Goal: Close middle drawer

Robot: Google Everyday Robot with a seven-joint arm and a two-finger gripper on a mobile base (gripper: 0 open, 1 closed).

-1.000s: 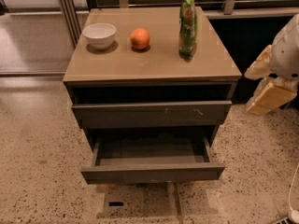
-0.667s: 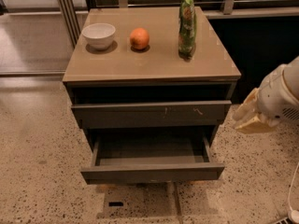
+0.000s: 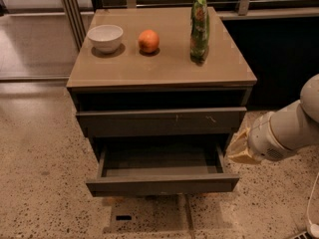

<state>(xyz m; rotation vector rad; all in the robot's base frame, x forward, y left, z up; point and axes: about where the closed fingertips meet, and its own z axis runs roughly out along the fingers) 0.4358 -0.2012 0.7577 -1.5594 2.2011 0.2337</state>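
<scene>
Speckled stone floor (image 3: 40,183), dim light; dark railing along the upper edge of the frame. One brown counter (image 3: 164,68) stands at centre.

On the counter, three things in a row across the back: one white bowl (image 3: 105,37) upper left, one orange (image 3: 148,41) just right of it, one green bag (image 3: 200,26) standing upright further right. All apart from each other.

Two drawer fronts counted below the top. Upper drawer (image 3: 159,122): out a little, small pale scratches right of centre on its front.

Middle drawer (image 3: 162,184): lower centre of frame, pulled well out. Long axis runs left to right across the frame. Plain front faces the lower edge of the frame, towards the camera. Inside bare, in shadow.

One gripper (image 3: 240,148), tan, at centre right of the frame, just beside the middle drawer's right side near its front corner. Contact with the drawer not certain. Cannot tell whether the gripper is apart or together. White arm (image 3: 286,128) comes in from the right edge behind it.
</scene>
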